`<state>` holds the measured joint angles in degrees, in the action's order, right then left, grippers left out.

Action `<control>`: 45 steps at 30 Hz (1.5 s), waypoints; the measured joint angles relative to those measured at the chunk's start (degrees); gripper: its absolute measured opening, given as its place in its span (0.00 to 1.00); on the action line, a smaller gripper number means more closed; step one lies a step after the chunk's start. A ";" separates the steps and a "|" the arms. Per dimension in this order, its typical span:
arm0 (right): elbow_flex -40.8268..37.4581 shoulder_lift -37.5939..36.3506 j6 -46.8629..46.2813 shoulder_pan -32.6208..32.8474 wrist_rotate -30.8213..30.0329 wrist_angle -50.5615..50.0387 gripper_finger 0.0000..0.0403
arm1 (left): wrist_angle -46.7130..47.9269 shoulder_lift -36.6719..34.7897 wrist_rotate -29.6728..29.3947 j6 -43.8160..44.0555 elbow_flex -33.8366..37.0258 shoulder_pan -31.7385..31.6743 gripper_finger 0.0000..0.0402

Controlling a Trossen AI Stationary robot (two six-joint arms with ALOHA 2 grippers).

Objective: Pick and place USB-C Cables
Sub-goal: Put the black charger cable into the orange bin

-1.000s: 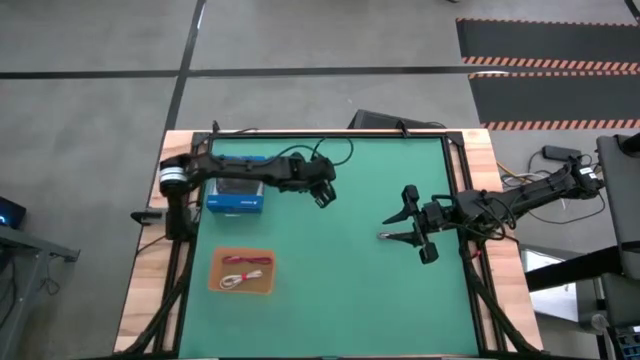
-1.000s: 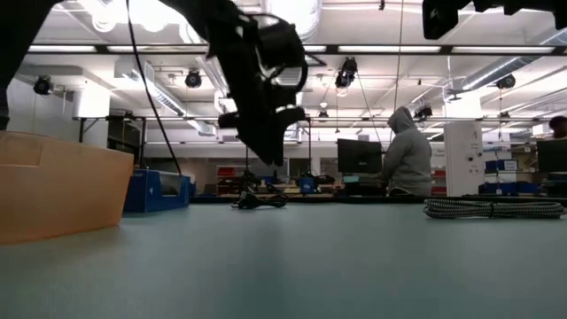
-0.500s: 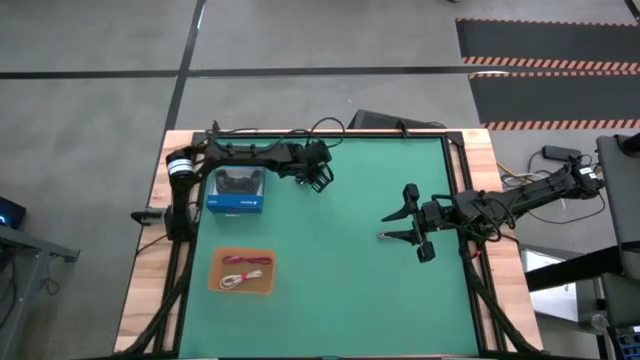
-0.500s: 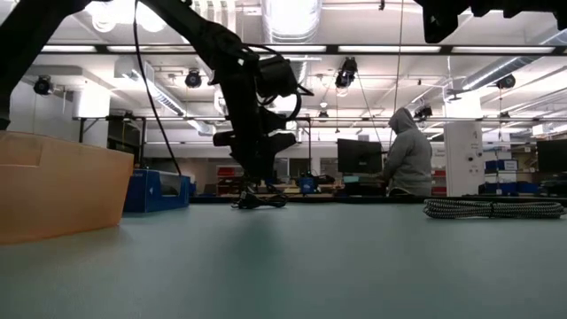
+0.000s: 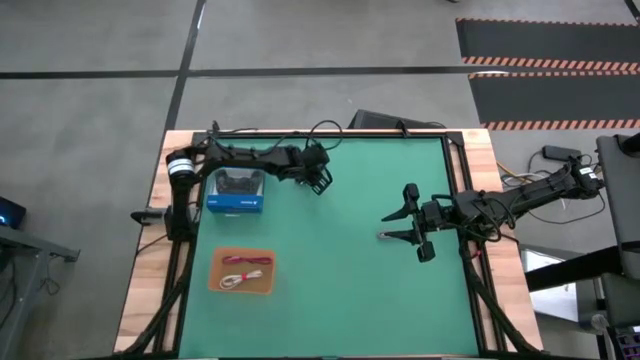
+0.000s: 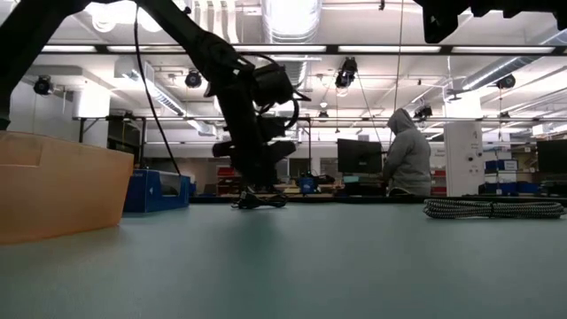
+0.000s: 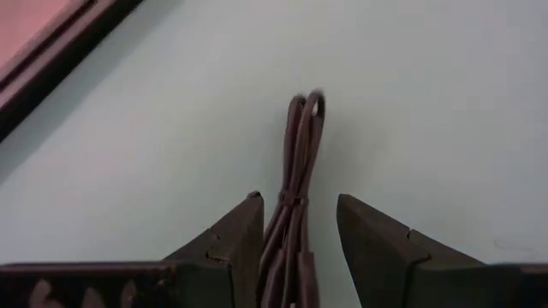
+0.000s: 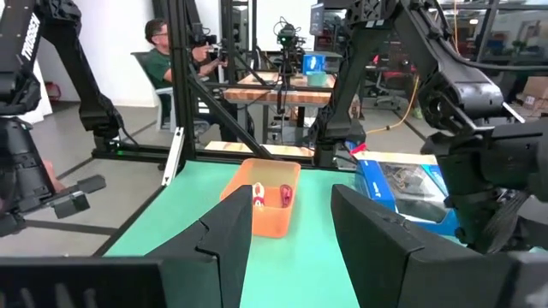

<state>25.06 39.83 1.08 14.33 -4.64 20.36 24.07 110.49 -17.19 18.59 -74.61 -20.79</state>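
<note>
- In the left wrist view, the left hand (image 7: 295,235) stands open over a dark bundled USB-C cable (image 7: 295,192). The bundle lies between the two fingers (image 7: 231,235), neither pad visibly touching it.
- The cable's long axis runs straight ahead from the hand, from bottom centre of that frame to its looped end at upper centre. The fingers therefore sit across the bundle, one each side, which I judge is the alignment a closing grasp needs.
- In the high view this hand (image 5: 318,180) is in the upper-left part of the green counter (image 5: 350,270), just right of the blue box (image 5: 236,190).
- In the low view the cable (image 6: 259,201) lies flat on the counter directly beneath the hand.
- The orange-brown tray (image 5: 244,271), lower left in the high view, already holds a red-pink cable (image 5: 250,261) and a white cable (image 5: 238,280).
- The right hand (image 5: 412,223) waits open at right of centre, well apart from the dark cable; the left arm is clearly nearer.
</note>
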 joint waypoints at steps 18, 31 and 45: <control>0.00 0.00 0.00 0.00 -0.01 -0.04 0.38 | -10.13 0.00 -1.03 0.55 8.30 -0.38 0.33; 0.00 0.00 0.00 0.00 -0.04 -0.09 0.38 | -10.81 -0.05 -0.90 0.48 8.87 -0.36 0.07; 0.00 0.00 0.15 0.00 -0.04 -0.18 0.38 | -10.96 -0.99 -0.79 -0.73 8.02 0.78 0.06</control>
<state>25.06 39.83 1.23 14.33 -4.69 20.18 13.10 109.51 -17.98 17.86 -66.58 -20.01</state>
